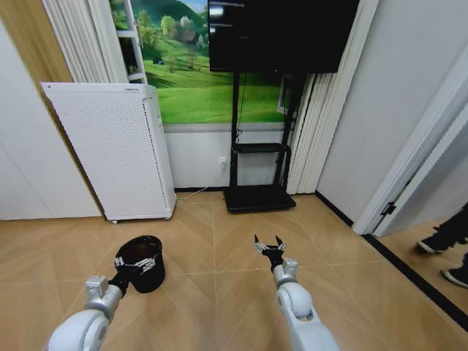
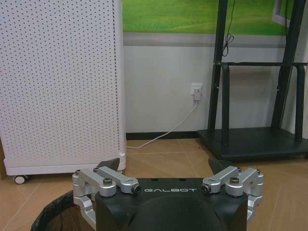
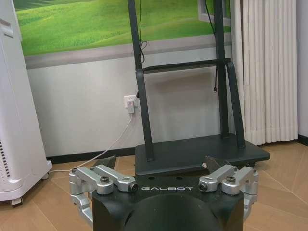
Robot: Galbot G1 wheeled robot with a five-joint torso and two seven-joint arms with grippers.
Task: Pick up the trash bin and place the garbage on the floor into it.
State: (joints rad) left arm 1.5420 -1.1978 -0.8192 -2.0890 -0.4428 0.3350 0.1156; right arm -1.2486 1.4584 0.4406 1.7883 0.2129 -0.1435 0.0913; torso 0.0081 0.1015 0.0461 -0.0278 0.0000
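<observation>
Head view shows the trash bin (image 1: 140,262) on the floor (image 1: 219,241), left of centre and in front of the white perforated cabinet (image 1: 110,150). Its interior is dark; contents cannot be made out. The left gripper (image 1: 136,266) is at the bin's near rim, and its fingers are open, not clamping the rim. In the left wrist view only a section of mesh rim (image 2: 55,214) shows, cut off at the frame edge. The right gripper (image 1: 268,246) hangs above bare floor right of the bin, fingers spread apart, holding nothing. A black TV stand (image 1: 257,194) stands against the back wall.
</observation>
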